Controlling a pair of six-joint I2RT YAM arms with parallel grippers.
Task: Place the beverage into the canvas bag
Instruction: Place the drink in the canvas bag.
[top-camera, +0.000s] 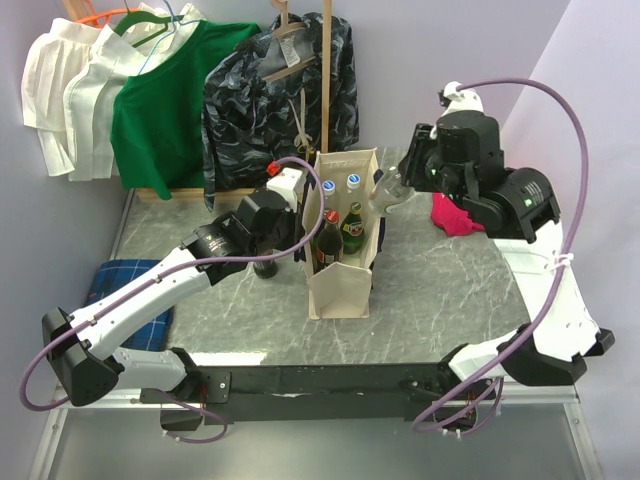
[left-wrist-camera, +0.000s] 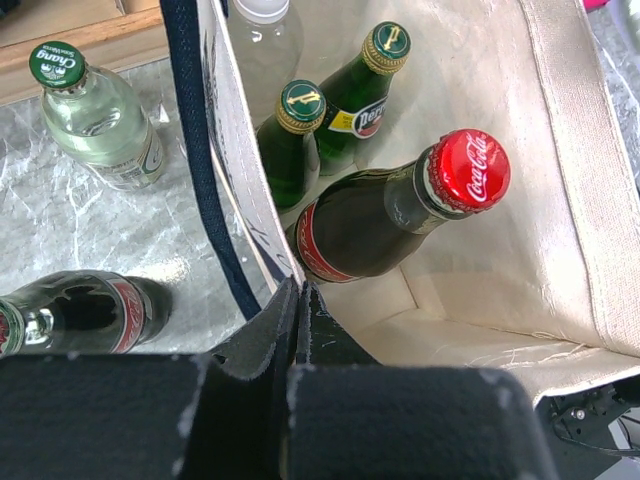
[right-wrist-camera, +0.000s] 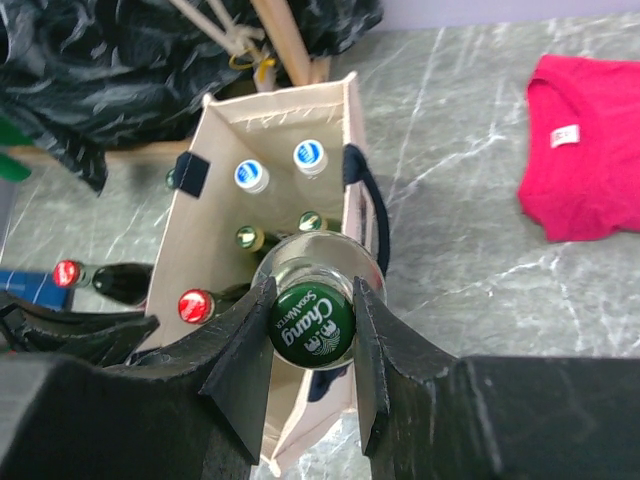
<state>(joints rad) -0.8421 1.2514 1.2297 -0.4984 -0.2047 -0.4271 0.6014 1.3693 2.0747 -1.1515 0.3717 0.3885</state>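
Note:
The cream canvas bag (top-camera: 345, 285) stands open mid-table with several bottles in it: a Coca-Cola bottle (left-wrist-camera: 465, 170), two green bottles (left-wrist-camera: 300, 105) and clear ones with blue caps (right-wrist-camera: 250, 175). My left gripper (top-camera: 303, 240) is shut on the bag's left wall (left-wrist-camera: 250, 200), next to the navy handle; it also shows in the left wrist view (left-wrist-camera: 297, 292). My right gripper (right-wrist-camera: 312, 320) is shut on the neck of a clear Chang soda water bottle (right-wrist-camera: 312, 322) and holds it above the bag's right rim (top-camera: 378, 200). The bag shows below it (right-wrist-camera: 215, 160).
A Chang bottle (left-wrist-camera: 95, 115) and a dark cola bottle (left-wrist-camera: 80, 315) stand on the table left of the bag. A red cloth (top-camera: 455, 215) lies right of it, and a blue plaid cloth (top-camera: 125, 285) far left. Hung shirts (top-camera: 165, 100) and a dark garment (top-camera: 280, 90) line the back.

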